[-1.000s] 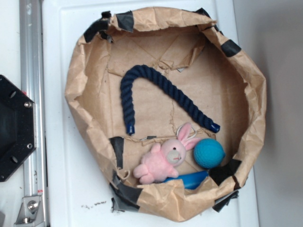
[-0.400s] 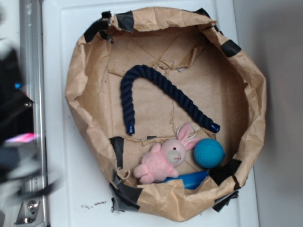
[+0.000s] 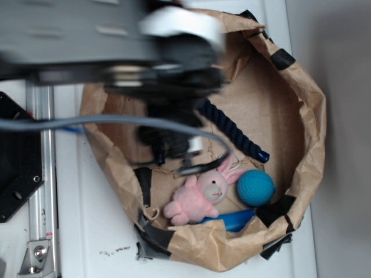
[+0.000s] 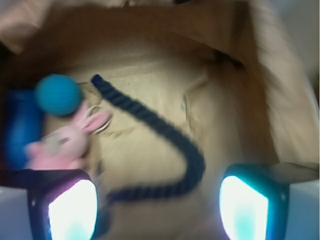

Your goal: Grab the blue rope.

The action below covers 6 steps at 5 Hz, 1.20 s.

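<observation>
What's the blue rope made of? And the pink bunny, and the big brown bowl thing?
The blue rope looks like thick twisted fibre, maybe cotton: spiral strands show, matte. The pink bunny looks like soft fuzzy plush. The brown bowl looks like crumpled kraft paper, creased and dull, patched with black tape.

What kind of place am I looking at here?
Probably a robotics test bench, not a home: a taped brown paper tub of toys like the blue rope and pink bunny sits on a white table beside a metal rail.
</observation>
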Tool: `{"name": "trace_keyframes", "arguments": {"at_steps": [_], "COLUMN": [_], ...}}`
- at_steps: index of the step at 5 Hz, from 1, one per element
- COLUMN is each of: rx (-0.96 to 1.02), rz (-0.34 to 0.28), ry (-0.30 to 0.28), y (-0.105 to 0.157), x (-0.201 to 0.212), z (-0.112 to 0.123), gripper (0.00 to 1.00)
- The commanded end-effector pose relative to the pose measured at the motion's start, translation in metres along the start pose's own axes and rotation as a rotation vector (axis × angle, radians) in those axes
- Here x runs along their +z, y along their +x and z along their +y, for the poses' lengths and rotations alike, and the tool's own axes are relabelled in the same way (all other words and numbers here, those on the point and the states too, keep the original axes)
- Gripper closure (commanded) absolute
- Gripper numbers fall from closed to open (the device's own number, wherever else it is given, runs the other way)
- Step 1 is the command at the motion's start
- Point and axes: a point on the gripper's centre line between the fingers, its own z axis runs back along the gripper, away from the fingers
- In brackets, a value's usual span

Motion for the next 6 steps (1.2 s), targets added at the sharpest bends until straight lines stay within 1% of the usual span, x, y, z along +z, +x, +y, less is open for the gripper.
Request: {"name": "trace_keyframes", "arguments": {"at_steps": [1,2,3,4,5,6], "rx": [-0.532,-0.778,-1.015,-1.158,-1.149,-1.113], "rz": [0.061,0.079,0.049,0.068,0.099,0.159], "ry": [0.051,-0.026,-0.162,-0.164,-0.143,-0.109], "y": [0.062,0.046,0.026,0.012,0.012,0.024], "x": [-0.074,-0.088,-0.08,-0.081,-0.084,-0.097], "z": [-0.03,-0.046,-0.059,-0.062,-0.064,-0.067], "gripper": [0.0,0.0,0.0,0.0,0.0,0.0]}}
